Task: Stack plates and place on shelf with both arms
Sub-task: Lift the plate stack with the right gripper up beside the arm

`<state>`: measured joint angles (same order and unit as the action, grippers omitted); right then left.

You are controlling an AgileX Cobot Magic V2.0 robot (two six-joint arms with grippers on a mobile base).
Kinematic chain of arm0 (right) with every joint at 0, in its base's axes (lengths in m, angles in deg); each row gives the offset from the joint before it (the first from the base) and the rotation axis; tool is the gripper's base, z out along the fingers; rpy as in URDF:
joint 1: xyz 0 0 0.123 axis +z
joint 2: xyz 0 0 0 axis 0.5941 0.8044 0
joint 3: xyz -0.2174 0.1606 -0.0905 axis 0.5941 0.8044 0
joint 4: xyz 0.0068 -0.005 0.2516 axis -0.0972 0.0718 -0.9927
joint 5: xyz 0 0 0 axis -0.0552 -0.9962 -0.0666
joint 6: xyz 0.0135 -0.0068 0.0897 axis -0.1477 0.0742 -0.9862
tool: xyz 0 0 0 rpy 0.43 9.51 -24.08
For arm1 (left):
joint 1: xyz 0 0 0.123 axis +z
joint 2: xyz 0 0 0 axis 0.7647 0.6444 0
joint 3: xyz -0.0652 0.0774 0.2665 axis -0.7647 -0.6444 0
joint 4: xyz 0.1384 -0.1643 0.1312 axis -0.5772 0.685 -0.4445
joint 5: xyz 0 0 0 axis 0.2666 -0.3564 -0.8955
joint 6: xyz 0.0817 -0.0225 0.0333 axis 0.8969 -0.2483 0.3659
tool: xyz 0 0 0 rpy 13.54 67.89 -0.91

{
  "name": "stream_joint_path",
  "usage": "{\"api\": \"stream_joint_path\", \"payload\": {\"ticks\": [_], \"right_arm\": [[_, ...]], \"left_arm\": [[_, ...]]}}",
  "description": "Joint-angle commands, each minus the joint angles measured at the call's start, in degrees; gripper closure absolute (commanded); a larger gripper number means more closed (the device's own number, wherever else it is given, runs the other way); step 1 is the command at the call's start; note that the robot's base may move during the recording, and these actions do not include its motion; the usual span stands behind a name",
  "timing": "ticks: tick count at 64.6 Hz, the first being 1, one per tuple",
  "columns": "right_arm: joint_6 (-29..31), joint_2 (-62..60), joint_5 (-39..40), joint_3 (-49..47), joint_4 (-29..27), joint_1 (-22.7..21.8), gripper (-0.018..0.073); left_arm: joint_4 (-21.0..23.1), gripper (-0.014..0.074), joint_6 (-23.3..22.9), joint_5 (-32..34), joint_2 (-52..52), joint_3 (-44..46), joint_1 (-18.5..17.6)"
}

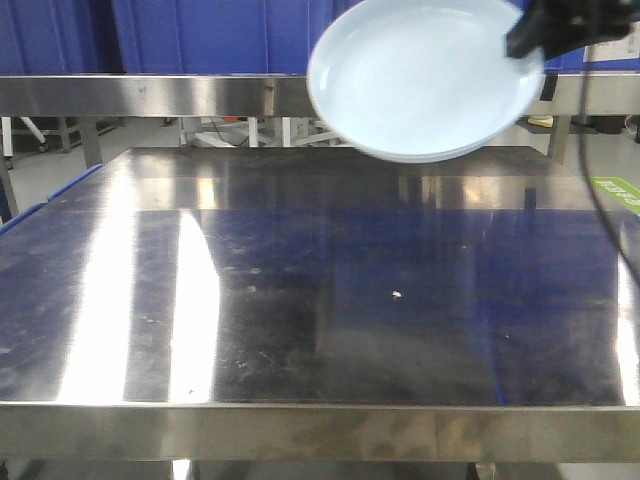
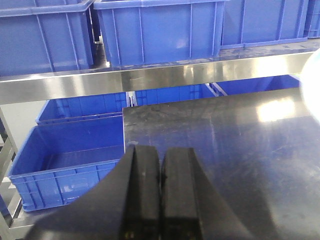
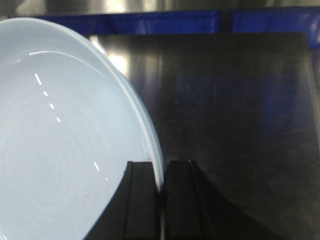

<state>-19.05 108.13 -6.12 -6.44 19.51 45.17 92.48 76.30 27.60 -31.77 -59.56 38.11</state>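
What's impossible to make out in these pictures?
- Right gripper: front view, top edge cuts off everything behind it.
- Plates: right wrist view, left edge crops them; left wrist view shows only a blurred pale sliver.
- Shelf top: front view, seen edge-on.

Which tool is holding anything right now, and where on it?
The right tool pinches the stacked plates by their rim; the left tool is shut on nothing.

Black left hand (image 2: 160,154), black right hand (image 3: 161,171), flat blocky fingers (image 2: 144,192), thin black cable (image 1: 597,200)
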Motion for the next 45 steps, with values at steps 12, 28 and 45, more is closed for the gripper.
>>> {"api": "stream_joint_path", "payload": {"ticks": [12,28,45], "right_arm": [[0.35,-14.48,9.38,11.74,-0.01,-2.08,0.0511],[0.35,-25.72,10.52,21.07,-0.01,-2.08,0.0511],[0.35,-36.03,14.4,27.91,-0.01,-2.08,0.0511]], "left_arm": [[0.1,0.0513,-0.29,5.39,0.08,1.65,0.17],[0.1,0.0513,-0.29,5.39,0.08,1.65,0.17],[0.1,0.0513,-0.29,5.39,0.08,1.65,0.17]]}}
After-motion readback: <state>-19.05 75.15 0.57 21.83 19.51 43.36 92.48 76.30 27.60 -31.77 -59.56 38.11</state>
